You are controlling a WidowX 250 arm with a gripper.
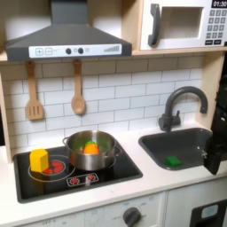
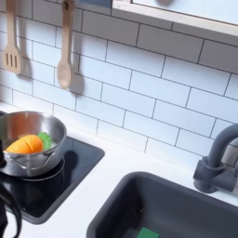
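At the first exterior view's right edge a black arm part, seemingly my gripper [image 1: 215, 151], hangs over the right end of the dark sink [image 1: 158, 142]. Its fingers are cut off by the frame, so I cannot tell open or shut. A small green object [image 1: 172, 160] lies on the sink floor to its left. A steel pot [image 1: 93, 156] stands on the stove's right burner holding an orange item [image 1: 90, 149] and something green. In the second exterior view the pot [image 2: 19, 125] and the orange item [image 2: 25, 144] sit at the left, and the sink [image 2: 130, 200] at the bottom.
A yellow-orange object [image 1: 39, 160] stands on the left red burner of the black stove [image 1: 124, 173]. A dark faucet [image 1: 174, 105] rises behind the sink. A wooden spatula [image 1: 34, 93] and spoon [image 1: 78, 89] hang on the tiled wall. A thin black curved shape [image 2: 7, 212] sits bottom left.
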